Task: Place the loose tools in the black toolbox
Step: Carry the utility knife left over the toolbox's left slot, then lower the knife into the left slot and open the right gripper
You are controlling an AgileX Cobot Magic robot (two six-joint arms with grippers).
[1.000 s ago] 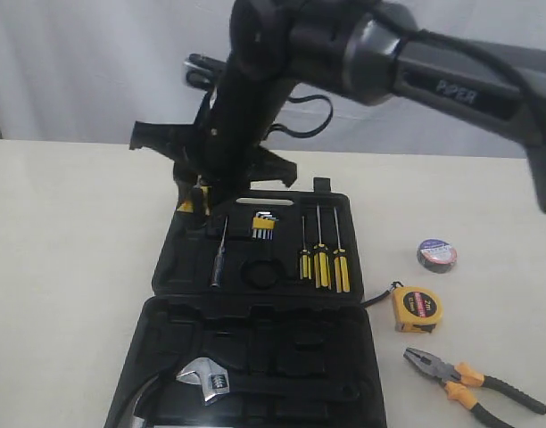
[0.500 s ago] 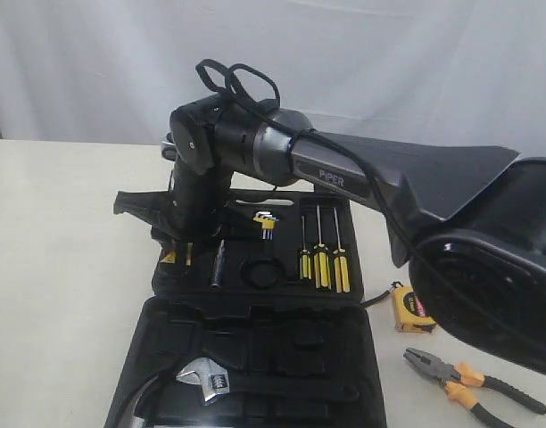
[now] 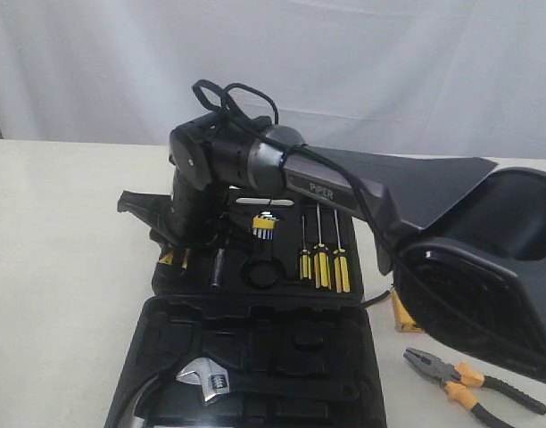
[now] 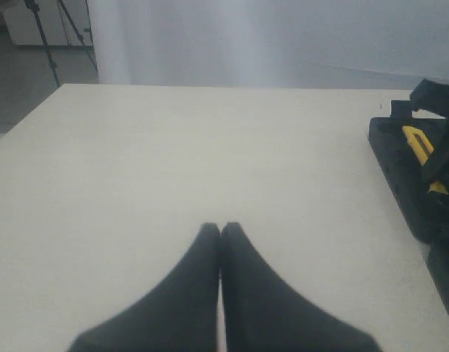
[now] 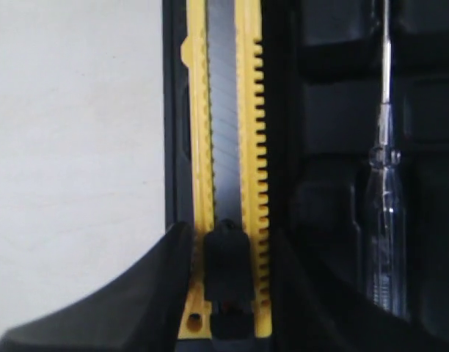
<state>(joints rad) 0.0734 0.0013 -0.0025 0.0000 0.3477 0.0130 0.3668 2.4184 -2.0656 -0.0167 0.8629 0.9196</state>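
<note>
Right gripper [image 5: 228,236] pinches yellow-black utility knife [image 5: 224,132] in slot along black toolbox [image 3: 282,314] left edge, exterior frame centre-left. Left gripper [image 4: 221,229] pressed together over open table [image 4: 173,147].

The exterior camera stands off the table's [image 3: 68,267] near side, somewhat above it, and faces the white curtain [image 3: 389,71] behind. The open black toolbox [image 3: 282,352] sits in its lower middle, and the right arm [image 3: 344,192] passes close enough to the lens to bulk large. The left wrist camera sits low, looking at a shallow angle across the tabletop over the left gripper [image 4: 221,229] toward the same curtain, and catches only a corner of the toolbox. The right wrist camera looks straight down from very close, over the right gripper [image 5: 228,238], at the yellow-black utility knife [image 5: 224,147] along the toolbox rim. All three views share that rim. The yellow strip in the left wrist view is probably the same knife.
</note>
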